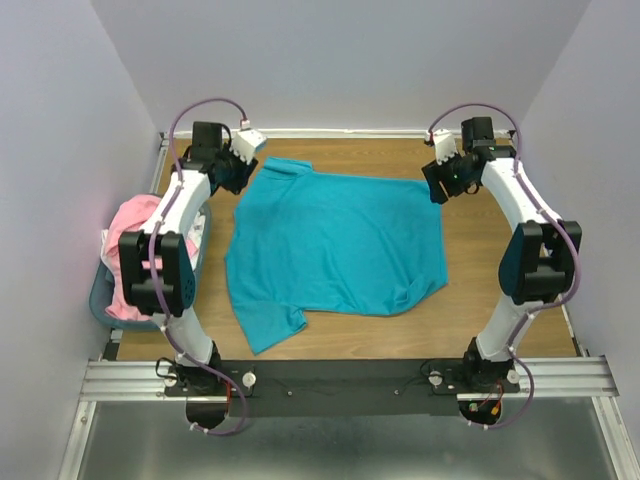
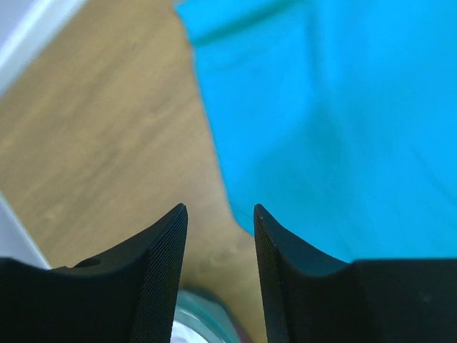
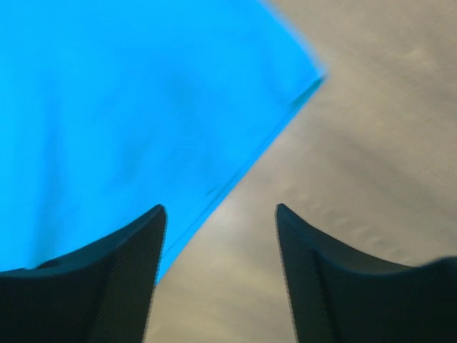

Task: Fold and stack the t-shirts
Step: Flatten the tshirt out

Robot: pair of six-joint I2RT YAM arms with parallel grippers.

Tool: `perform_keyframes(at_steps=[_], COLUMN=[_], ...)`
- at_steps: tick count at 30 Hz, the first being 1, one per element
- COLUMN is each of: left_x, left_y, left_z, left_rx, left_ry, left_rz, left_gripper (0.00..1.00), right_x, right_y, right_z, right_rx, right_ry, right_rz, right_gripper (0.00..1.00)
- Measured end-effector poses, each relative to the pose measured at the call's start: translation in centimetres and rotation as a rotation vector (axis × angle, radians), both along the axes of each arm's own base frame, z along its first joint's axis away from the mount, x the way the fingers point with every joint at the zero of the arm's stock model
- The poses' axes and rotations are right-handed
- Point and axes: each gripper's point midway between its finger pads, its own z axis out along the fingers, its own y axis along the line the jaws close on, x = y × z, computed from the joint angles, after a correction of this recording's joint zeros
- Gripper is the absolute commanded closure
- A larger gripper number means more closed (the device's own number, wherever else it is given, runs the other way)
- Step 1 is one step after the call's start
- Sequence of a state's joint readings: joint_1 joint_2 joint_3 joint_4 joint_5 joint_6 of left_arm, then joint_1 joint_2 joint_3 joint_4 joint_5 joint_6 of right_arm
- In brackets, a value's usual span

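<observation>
The teal t-shirt (image 1: 335, 245) lies spread flat on the wooden table, a sleeve at the near left and the other sleeve at the far left. It fills the right of the left wrist view (image 2: 335, 121) and the left of the right wrist view (image 3: 128, 107). The pink t-shirt (image 1: 130, 235) is bunched in the basket at the left edge. My left gripper (image 1: 238, 180) hovers open and empty over bare wood beside the teal shirt's far left edge (image 2: 220, 211). My right gripper (image 1: 437, 188) hovers open and empty at the shirt's far right corner (image 3: 220, 211).
The blue-grey basket (image 1: 105, 300) stands at the table's left edge beside the left arm; its rim shows blurred between the left fingers (image 2: 207, 314). The table (image 1: 500, 290) has bare wood right of the shirt. Walls close in the back and sides.
</observation>
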State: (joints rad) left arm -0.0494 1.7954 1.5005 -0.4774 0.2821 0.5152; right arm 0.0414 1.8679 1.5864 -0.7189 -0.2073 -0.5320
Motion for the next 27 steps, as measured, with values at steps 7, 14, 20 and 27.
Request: perform_keyframes(at_steps=[7, 14, 20, 27], left_x=[-7.7, -11.3, -11.7, -11.2], left_y=[-0.7, -1.4, -2.1, -1.9], left_z=[-6.5, -10.5, -11.1, -11.1], left_rx=[0.002, 0.018, 0.050, 0.061], left_ry=[0.197, 0.311, 0.313, 0.292], left_rz=[-0.070, -0.097, -0.113, -0.104], left_gripper=[0.50, 0.50, 0.50, 0.50], right_x=[-10.0, -15.7, -18.2, -19.2], right_y=[3.1, 5.4, 6.9, 6.0], right_z=[-1.4, -4.0, -5.7, -6.7], right_rx=[0.108, 0.094, 0.057, 0.000], right_ry=[0.322, 0.559, 0.673, 0.729], right_rz=[0.031, 0.047, 0.078, 0.055], right_gripper=[0.40, 0.52, 0.56, 0.57])
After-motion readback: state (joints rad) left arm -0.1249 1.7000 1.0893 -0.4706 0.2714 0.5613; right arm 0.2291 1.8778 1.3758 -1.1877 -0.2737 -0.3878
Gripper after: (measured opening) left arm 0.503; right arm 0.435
